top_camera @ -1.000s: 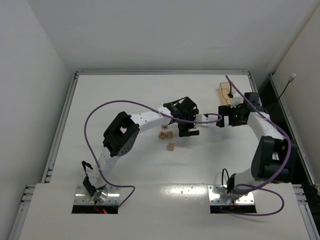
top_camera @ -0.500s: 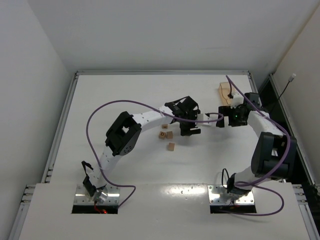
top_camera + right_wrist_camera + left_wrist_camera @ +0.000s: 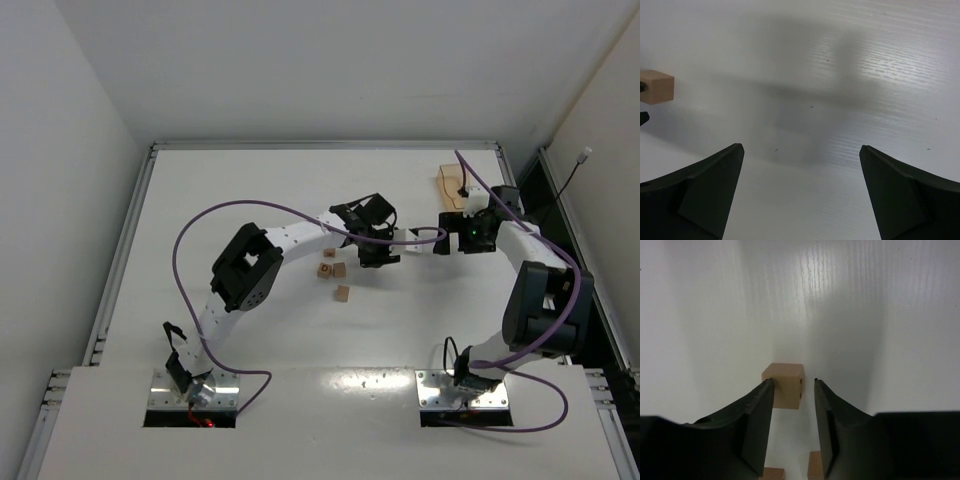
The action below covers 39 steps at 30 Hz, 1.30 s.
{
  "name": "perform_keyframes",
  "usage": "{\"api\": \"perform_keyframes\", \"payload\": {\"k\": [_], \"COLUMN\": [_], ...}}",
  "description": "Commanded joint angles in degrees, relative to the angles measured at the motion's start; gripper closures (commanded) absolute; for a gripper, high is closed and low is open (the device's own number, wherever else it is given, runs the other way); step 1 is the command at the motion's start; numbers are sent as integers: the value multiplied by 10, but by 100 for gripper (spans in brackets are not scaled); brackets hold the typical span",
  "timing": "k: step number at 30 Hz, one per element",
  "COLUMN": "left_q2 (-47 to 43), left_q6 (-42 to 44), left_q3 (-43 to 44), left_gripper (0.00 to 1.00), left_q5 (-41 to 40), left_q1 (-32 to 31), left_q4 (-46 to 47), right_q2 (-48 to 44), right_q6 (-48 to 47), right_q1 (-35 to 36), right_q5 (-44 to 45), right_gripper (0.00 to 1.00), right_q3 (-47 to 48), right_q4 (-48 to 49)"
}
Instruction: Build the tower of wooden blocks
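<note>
A tan wood block (image 3: pixel 784 385) with dark marks lies on the white table between my left gripper's (image 3: pixel 794 382) tips. The left finger (image 3: pixel 757 410) touches it, and a thin gap shows at the right finger (image 3: pixel 827 415). Two more wood blocks (image 3: pixel 814 467) peek out below the fingers. From above, my left gripper (image 3: pixel 380 260) covers that cube, and several wood blocks (image 3: pixel 339 269) lie just left of it. My right gripper (image 3: pixel 800 150) stands wide open over bare table, and the same cube (image 3: pixel 656 86) is at its left edge. No tower is in view.
A translucent tan tray (image 3: pixel 452 183) sits at the back right, behind my right gripper (image 3: pixel 425 240). The two grippers face each other closely at mid-table. Purple cables loop over both arms. A raised rim (image 3: pixel 320 146) borders the table.
My left gripper's jaws have narrowed from wide open to close round the cube, and the gripper has settled lower. The right arm has barely shifted.
</note>
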Motion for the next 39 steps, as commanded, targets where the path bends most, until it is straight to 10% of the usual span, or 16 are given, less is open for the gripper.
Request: {"api": "perform_keyframes", "payload": {"k": [1, 5, 10, 20, 24, 32, 39], "left_q2": [14, 14, 8, -81, -127, -236, -287], "left_q6": [6, 6, -25, -128, -187, -448, -508], "left_q3": [15, 2, -3, -26, -66, -73, -105], "left_gripper": [68, 69, 100, 100, 50, 32, 23], "left_q5": [19, 19, 19, -5, 2, -56, -166], "left_q1": [7, 7, 7, 7, 20, 139, 246], "left_q4": [-7, -7, -7, 10, 43, 77, 40], "right_q2": [-1, -1, -1, -19, -39, -4, 84], "right_q6": [4, 4, 4, 4, -12, -52, -90], "right_q1": [-4, -4, -4, -4, 11, 110, 229], "right_q5": [-14, -14, -14, -40, -69, -98, 12], "right_gripper": [1, 1, 1, 1, 1, 1, 2], "right_q3": [24, 24, 24, 24, 24, 102, 175], "right_q4": [17, 17, 17, 17, 10, -6, -35]}}
